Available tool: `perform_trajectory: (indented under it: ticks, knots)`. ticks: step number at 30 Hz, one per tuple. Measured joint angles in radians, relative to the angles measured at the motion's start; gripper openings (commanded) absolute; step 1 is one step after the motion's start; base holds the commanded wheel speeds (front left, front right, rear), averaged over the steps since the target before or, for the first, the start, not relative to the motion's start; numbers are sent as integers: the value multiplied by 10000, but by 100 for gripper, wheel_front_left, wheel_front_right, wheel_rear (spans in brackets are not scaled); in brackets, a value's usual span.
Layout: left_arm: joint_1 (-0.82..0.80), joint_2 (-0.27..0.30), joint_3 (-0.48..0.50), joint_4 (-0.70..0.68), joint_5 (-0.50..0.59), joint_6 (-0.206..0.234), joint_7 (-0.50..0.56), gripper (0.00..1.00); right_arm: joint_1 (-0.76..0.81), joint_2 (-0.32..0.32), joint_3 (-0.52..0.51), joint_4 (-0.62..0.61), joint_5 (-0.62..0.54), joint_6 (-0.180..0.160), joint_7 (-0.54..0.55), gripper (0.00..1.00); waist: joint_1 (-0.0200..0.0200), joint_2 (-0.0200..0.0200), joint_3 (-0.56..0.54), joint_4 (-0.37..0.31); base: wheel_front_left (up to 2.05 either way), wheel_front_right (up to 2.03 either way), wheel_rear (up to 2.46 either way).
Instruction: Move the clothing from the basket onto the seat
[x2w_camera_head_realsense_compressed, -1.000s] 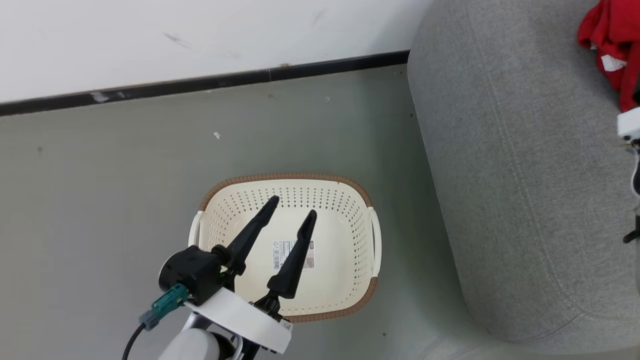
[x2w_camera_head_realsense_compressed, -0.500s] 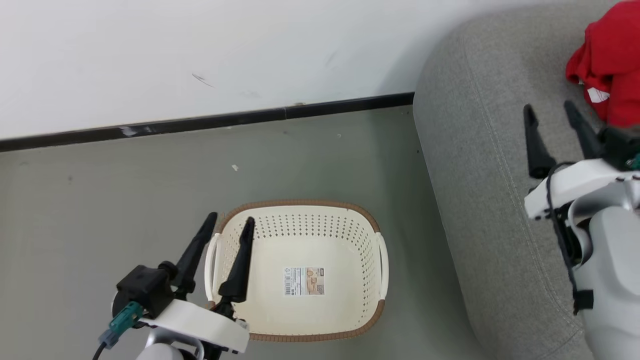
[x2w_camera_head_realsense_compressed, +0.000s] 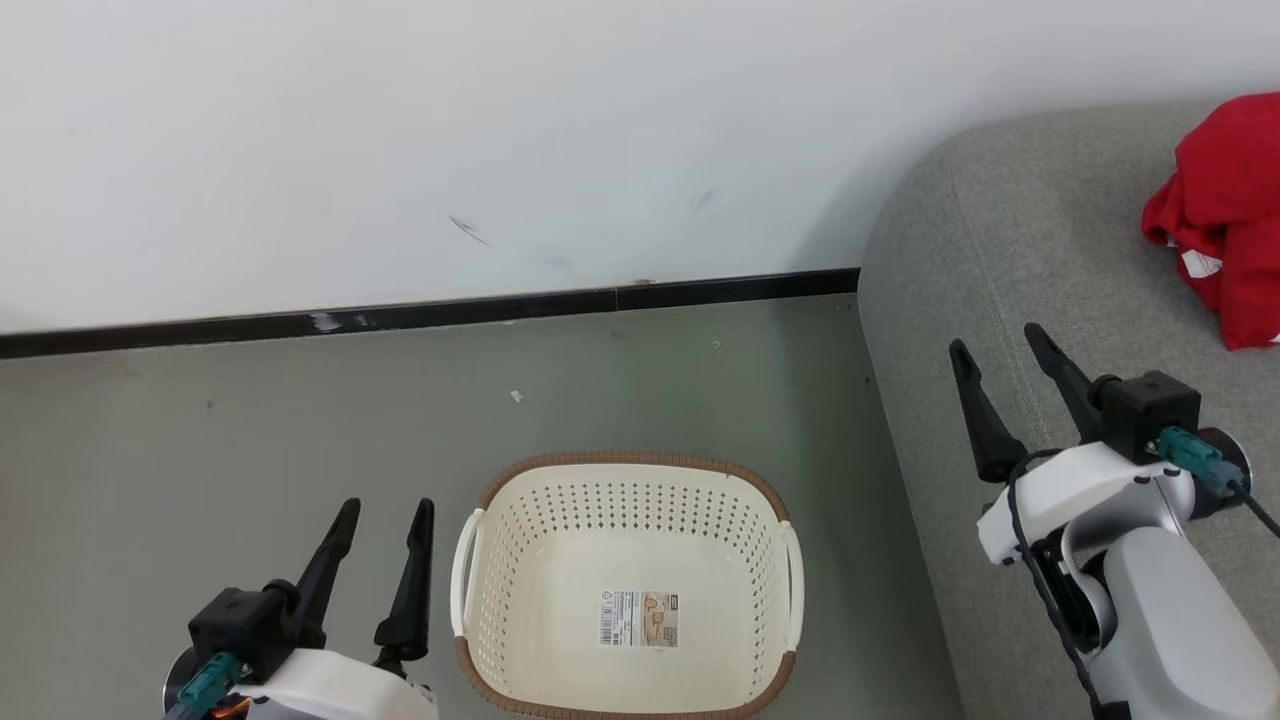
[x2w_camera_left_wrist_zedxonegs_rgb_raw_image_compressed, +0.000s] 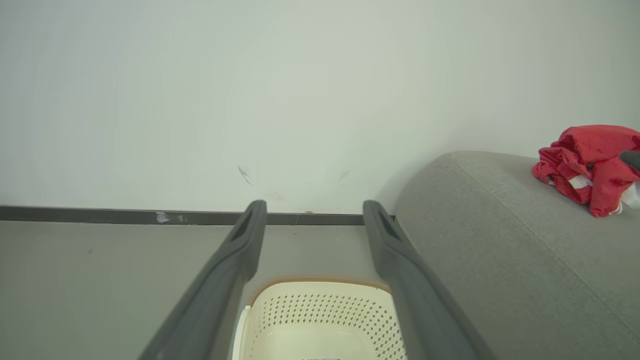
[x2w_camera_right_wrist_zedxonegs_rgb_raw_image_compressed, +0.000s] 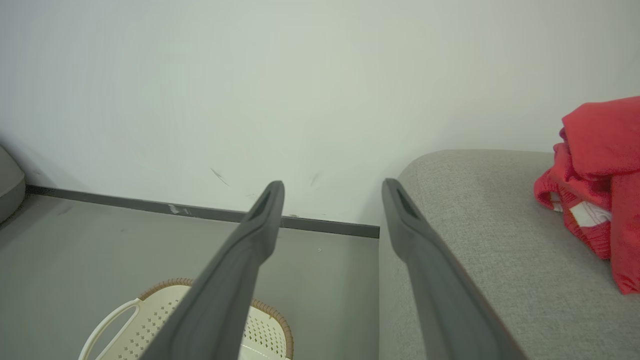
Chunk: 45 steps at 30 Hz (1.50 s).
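Note:
The red clothing (x2w_camera_head_realsense_compressed: 1225, 215) lies crumpled on the grey seat (x2w_camera_head_realsense_compressed: 1010, 260) at the far right, also seen in the left wrist view (x2w_camera_left_wrist_zedxonegs_rgb_raw_image_compressed: 590, 167) and the right wrist view (x2w_camera_right_wrist_zedxonegs_rgb_raw_image_compressed: 600, 190). The cream basket (x2w_camera_head_realsense_compressed: 625, 590) with a brown rim stands on the floor, holding nothing but a label on its bottom. My left gripper (x2w_camera_head_realsense_compressed: 385, 512) is open just left of the basket. My right gripper (x2w_camera_head_realsense_compressed: 1000, 340) is open above the seat's left edge, apart from the clothing.
A white wall with a black baseboard (x2w_camera_head_realsense_compressed: 430, 312) runs behind the basket. Grey-green floor (x2w_camera_head_realsense_compressed: 250, 420) spreads to the left of the basket. Another grey cushion edge (x2w_camera_right_wrist_zedxonegs_rgb_raw_image_compressed: 7, 180) shows at the far left of the right wrist view.
The head camera has tilted up, showing more wall. My left gripper has drawn back out of the basket to its left side. My right gripper came into view and pulled back from the clothing.

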Motion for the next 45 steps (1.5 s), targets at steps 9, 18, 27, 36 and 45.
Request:
perform_trajectory:
  ticks: [9,18,27,36,45]
  knots:
    - [467,77,207,658,46,86,-90,100,1271,109,115,-372,-52,0,0,100,0,0,-679,209,0,0,0]
    - [779,0,282,917,48,82,-134,100,2271,165,21,-627,-88,0,0,100,0,0,-1265,266,0,0,0]
    - [992,-40,351,1014,86,23,-167,100,2697,209,-59,-955,-155,0,0,100,0,0,-1679,197,0,0,0]
    - [1165,-94,489,1039,138,-17,-176,100,2979,244,-98,-1152,-190,0,0,100,0,0,-1879,114,0,0,0]
    - [1166,-151,732,890,288,-15,-176,100,3149,291,-100,-1290,-190,0,0,100,0,0,-1919,83,0,0,0]
